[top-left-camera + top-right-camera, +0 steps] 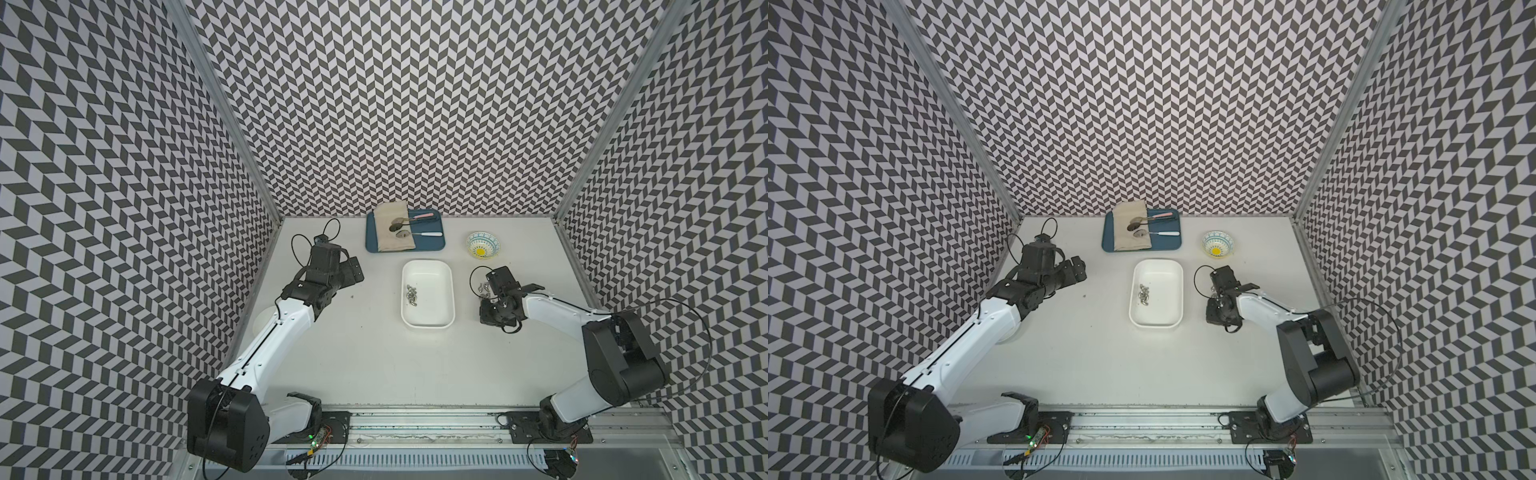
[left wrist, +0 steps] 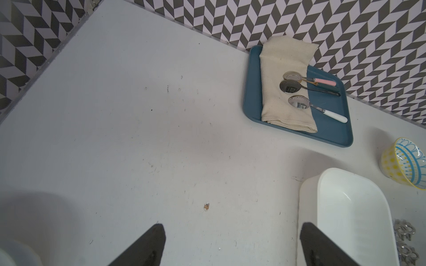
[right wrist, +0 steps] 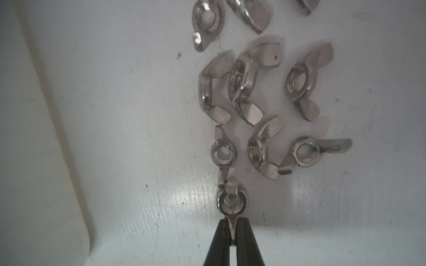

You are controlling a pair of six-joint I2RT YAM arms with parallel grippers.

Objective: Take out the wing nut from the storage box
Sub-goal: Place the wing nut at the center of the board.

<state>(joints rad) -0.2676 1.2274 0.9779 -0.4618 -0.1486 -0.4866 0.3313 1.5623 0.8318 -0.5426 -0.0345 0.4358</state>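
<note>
Right end effector (image 3: 232,224) is clamped on one wing of a wing nut (image 3: 231,200), with only that thin wing between the jaws. It sits outside the storage box (image 1: 432,282), over the counter (image 1: 365,353), box just beside it toward the other arm. Loose nuts (image 3: 253,92) lie just ahead of the tips; more nuts (image 1: 411,293) are in the box. Risks: the pinch is thin and off-centre, so the nut can pivot or slip out. Its far wing looks to be against the nearest neighbour (image 3: 222,153), so a move may drag that one and a drop may bounce off the heap. Left end effector (image 2: 231,226) hangs open over bare counter.
</note>
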